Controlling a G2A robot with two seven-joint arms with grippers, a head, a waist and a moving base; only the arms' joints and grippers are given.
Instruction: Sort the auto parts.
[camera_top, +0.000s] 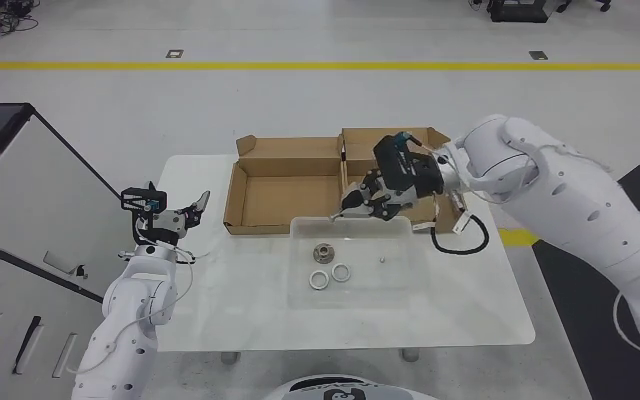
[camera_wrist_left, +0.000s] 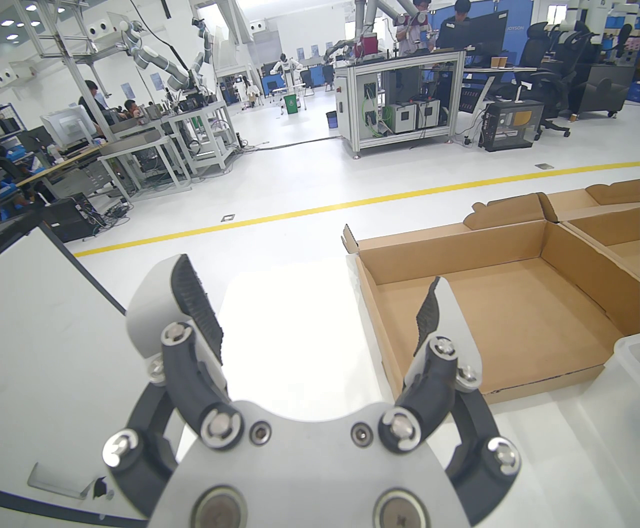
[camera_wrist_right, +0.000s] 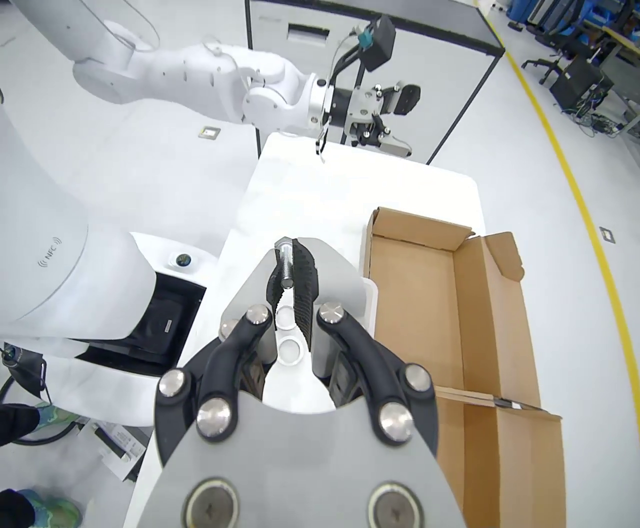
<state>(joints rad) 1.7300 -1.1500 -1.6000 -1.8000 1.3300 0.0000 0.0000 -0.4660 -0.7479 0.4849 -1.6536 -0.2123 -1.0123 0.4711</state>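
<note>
Steel bolt (camera_wrist_right: 285, 267): small, rigid, probably light, threads likely slick; best pinched across the shank, as the right gripper (camera_wrist_right: 290, 256) clamps it. Left gripper (camera_wrist_left: 310, 275) spread, empty.

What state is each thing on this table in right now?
Left gripper: open, empty.
Right gripper: shut on a bolt.
Left box: open, empty.
Right box: open, inside partly hidden.
Clear tray: lidless, holding two white rings and a metal part.

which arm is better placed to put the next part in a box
Right, most likely. The right gripper is shut on a bolt, beside the cardboard boxes. The left gripper is open and empty, out by the table edge.
</note>
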